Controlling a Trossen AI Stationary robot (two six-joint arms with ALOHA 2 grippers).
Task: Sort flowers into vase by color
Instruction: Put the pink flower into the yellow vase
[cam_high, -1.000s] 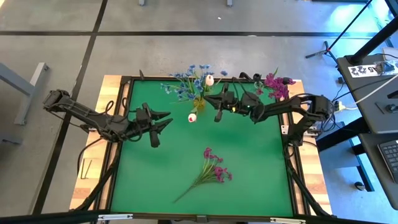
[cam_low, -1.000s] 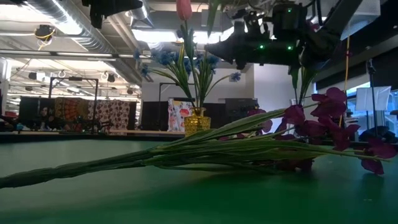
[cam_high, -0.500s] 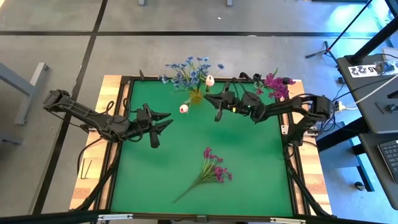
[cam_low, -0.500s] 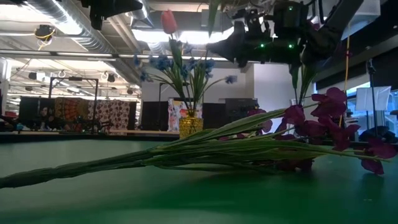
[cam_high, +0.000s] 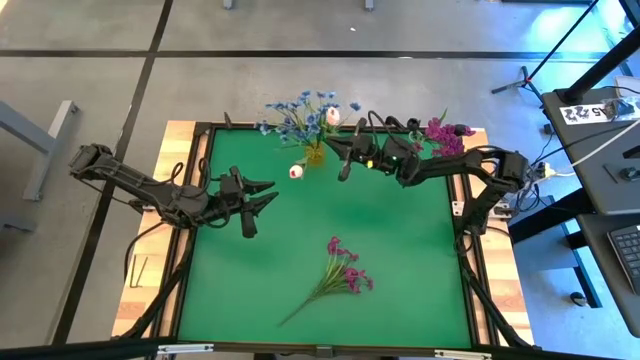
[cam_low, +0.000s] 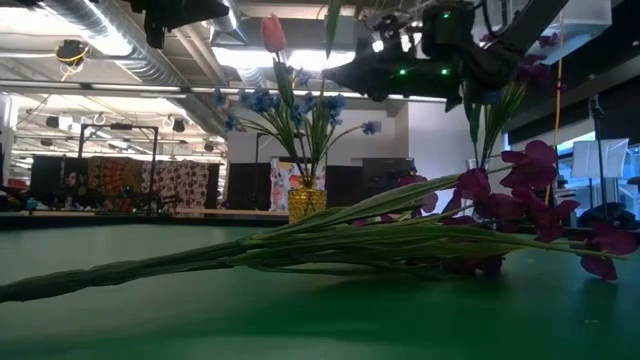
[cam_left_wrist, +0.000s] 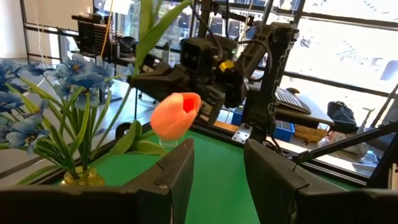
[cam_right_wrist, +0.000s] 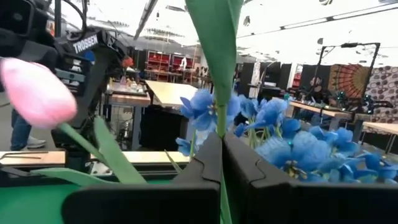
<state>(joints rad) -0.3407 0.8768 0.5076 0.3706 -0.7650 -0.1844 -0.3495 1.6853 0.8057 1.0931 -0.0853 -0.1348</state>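
Observation:
A yellow vase (cam_high: 316, 155) near the table's far edge holds blue flowers (cam_high: 298, 115) and a leaning pink tulip (cam_high: 295, 172), also seen in the low view (cam_low: 273, 33). My right gripper (cam_high: 342, 152) is beside the vase, shut on a second tulip's green stem (cam_right_wrist: 221, 118); its bud (cam_high: 331, 116) shows above. A magenta bunch (cam_high: 342, 276) lies flat on the green mat. My left gripper (cam_high: 268, 193) is open and empty at the left, its fingers pointing toward the vase. My right gripper pinches the tulip's thin green stem (cam_right_wrist: 220, 140) between its two fingers, below a long leaf (cam_right_wrist: 214, 37). The fingers come level from the table's right and lie across the stem. The stem stands roughly upright; its lower end is hidden.
More magenta flowers (cam_high: 445, 135) stand at the far right corner, behind my right arm. The wide middle of the green mat (cam_high: 400, 250) is bare around the lying bunch. A wooden border and black frame (cam_high: 195, 150) edge the table.
My right gripper has gone toward the table's far edge and a little left, staying shut on the stem. The yellow vase with its blue flowers has shifted slightly toward the far left. The leaning tulip has tipped farther left.

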